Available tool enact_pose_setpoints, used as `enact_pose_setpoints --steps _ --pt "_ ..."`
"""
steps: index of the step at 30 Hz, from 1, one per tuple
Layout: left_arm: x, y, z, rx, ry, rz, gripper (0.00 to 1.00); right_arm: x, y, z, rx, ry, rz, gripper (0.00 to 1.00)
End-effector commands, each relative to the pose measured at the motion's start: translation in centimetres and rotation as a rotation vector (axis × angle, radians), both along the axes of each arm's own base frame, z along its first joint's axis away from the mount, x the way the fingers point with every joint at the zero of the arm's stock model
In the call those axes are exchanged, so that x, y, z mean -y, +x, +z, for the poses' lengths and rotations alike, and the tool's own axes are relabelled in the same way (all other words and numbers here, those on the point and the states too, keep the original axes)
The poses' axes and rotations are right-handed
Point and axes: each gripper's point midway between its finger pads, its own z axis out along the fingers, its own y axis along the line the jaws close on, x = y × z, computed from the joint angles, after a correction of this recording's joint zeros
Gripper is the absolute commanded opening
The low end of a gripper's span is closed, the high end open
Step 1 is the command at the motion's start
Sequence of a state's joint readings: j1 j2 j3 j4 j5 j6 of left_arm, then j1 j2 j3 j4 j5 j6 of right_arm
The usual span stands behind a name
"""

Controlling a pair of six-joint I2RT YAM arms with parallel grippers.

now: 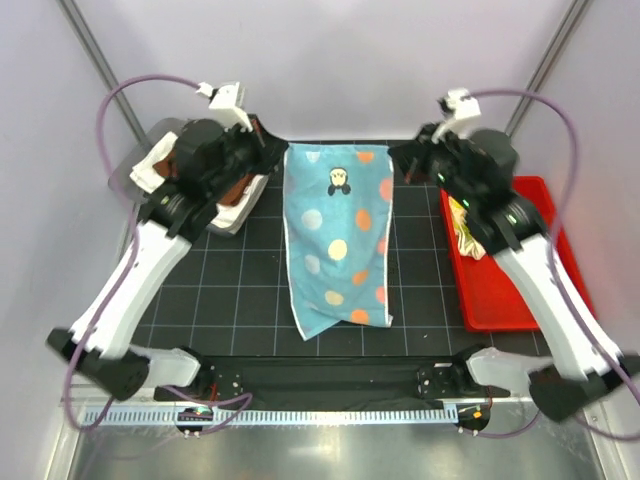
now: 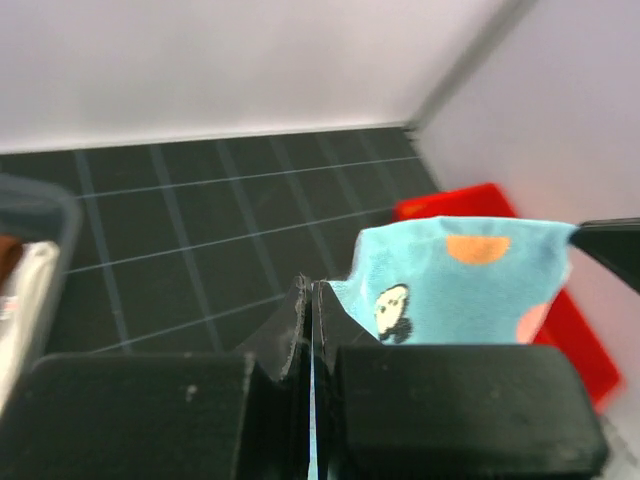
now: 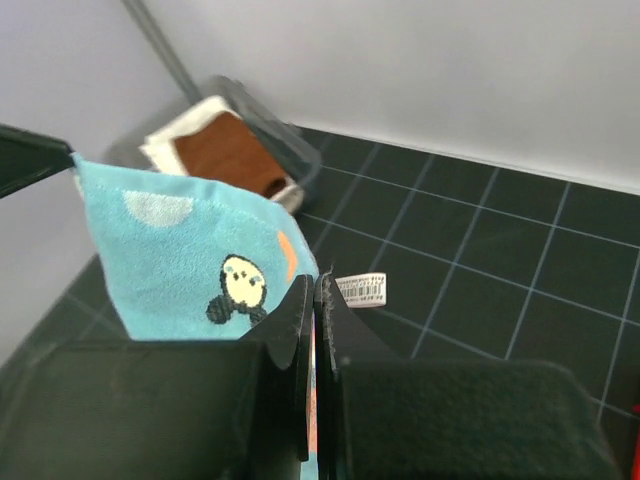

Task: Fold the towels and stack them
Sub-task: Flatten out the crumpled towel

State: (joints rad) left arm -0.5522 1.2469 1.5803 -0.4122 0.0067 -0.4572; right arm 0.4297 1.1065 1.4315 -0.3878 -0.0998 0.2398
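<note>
We see the left end effector (image 2: 310,295) and the right end effector (image 3: 315,290) each pinched shut on a far corner of the light-blue dotted towel (image 1: 338,240), which stretches between them and trails down the middle of the worktop (image 1: 250,290) toward its near edge.

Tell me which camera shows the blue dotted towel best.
The top external view: it shows the blue dotted towel whole, from far edge to near corners. The left wrist view shows only part of its far strip; the right wrist view shows the same strip from the other side.
</note>
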Motion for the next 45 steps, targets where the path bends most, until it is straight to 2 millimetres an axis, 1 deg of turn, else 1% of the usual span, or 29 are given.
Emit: enact_pose_setpoints --steps 1,2,3,4,5,6,8,11,13,15,16,17,18,19,20,21,22,23,24,25,26,27,29,32,35,38,41,42,45 --pt "-2.0 7.7 -4.3 -0.045 0.069 0.134 0.0 0.1 6.9 -1.9 0.008 -0.079 -0.065 0.01" --pt "-1.7 9.5 -3.9 -0.004 0.041 0.14 0.0 -0.1 9.4 -4.2 -0.03 -0.093 -0.071 0.01" --pt "-1.9 11.0 -4.5 -0.002 0.038 0.154 0.0 0.1 11.1 -5.2 -0.039 -0.093 -0.08 0.01" --pt "-1.7 13.4 -6.9 -0.036 0.059 0.151 0.0 0.8 12.5 -5.4 -0.027 -0.092 -0.094 0.01" --pt "-1.2 14.3 -5.8 0.014 0.055 0.126 0.0 0.9 13.9 -4.9 0.019 -0.09 -0.093 0.01" --pt "-0.7 15.0 -5.9 0.029 0.062 0.111 0.0 0.7 15.6 -5.9 0.012 -0.096 -0.085 0.01" --pt "0.5 16.1 -6.0 0.063 0.073 0.06 0.0 0.3 17.4 -5.7 0.016 -0.099 -0.035 0.01" --pt "1.0 15.7 -5.7 0.086 0.068 0.022 0.0 -0.4 17.1 -6.0 -0.008 -0.117 0.017 0.01" --pt "1.1 14.8 -5.4 0.102 0.061 0.007 0.0 -0.3 15.8 -6.2 -0.02 -0.11 0.029 0.01" --pt "1.1 12.6 -5.0 0.113 0.062 -0.012 0.0 -0.5 14.0 -7.2 -0.059 -0.102 0.064 0.01" --pt "1.2 11.4 -4.5 0.123 0.057 -0.029 0.0 -0.2 12.1 -5.5 -0.027 -0.085 0.071 0.01" --pt "1.2 10.5 -4.6 0.123 0.056 -0.038 0.0 -0.2 10.8 -4.9 -0.019 -0.073 0.085 0.01" --pt "1.5 7.9 -3.6 0.147 0.048 -0.066 0.0 -0.5 9.3 -5.8 -0.04 -0.07 0.117 0.01" --pt "1.6 6.6 -3.7 0.146 0.051 -0.078 0.0 -0.2 6.5 -4.0 -0.017 -0.055 0.132 0.01" --pt "2.0 5.1 -3.5 0.152 0.049 -0.1 0.0 -0.2 5.1 -3.6 -0.015 -0.049 0.15 0.01" --pt "2.4 1.9 -2.4 0.191 0.042 -0.142 0.0 -0.8 3.1 -4.1 -0.032 -0.04 0.212 0.01" --pt "2.7 0.3 -2.4 0.186 0.048 -0.16 0.0 -0.6 0.0 -2.0 0.014 -0.014 0.241 0.01" --pt "2.7 -1.4 -1.6 0.201 0.04 -0.18 0.0 -0.6 -1.4 -2.4 0.004 -0.001 0.258 0.01" --pt "3.1 -4.6 0.0 0.236 0.012 -0.229 0.0 -0.9 -3.5 -1.6 0.016 0.023 0.306 0.01" --pt "2.9 -6.1 0.3 0.227 -0.004 -0.241 0.0 -0.5 -6.2 0.2 0.061 0.06 0.321 0.01" --pt "2.9 -7.6 0.9 0.237 -0.025 -0.26 0.0 -0.3 -7.6 0.5 0.066 0.089 0.329 0.01" --pt "2.7 -10.6 2.6 0.272 -0.071 -0.301 0.0 -0.2 -8.9 1.6 0.102 0.114 0.339 0.01" --pt "2.2 -12.3 3.9 0.28 -0.128 -0.304 0.0 0.5 -12.2 3.9 0.158 0.198 0.345 0.01" --pt "1.5 -14.2 6.2 0.305 -0.185 -0.317 0.0 1.1 -15.3 7.5 0.241 0.303 0.363 0.01" --pt "1.1 -14.2 7.9 0.316 -0.195 -0.301 0.0 1.2 -16.5 10.7 0.304 0.364 0.391 0.01" --pt "1.0 -12.6 8.6 0.328 -0.143 -0.237 0.0 1.8 -15.2 12.5 0.338 0.374 0.331 0.01" --pt "1.3 -9.0 7.3 0.312 -0.011 -0.121 0.0 2.6 -11.2 11.9 0.31 0.315 0.198 0.01" --pt "0.8 -7.6 6.6 0.296 0.032 -0.049 0.0 2.5 -8.4 10.1 0.26 0.256 0.152 0.01" --pt "1.5 -3.6 3.7 0.248 0.131 0.011 0.0 2.6 -4.6 7.8 0.214 0.193 0.085 0.01"
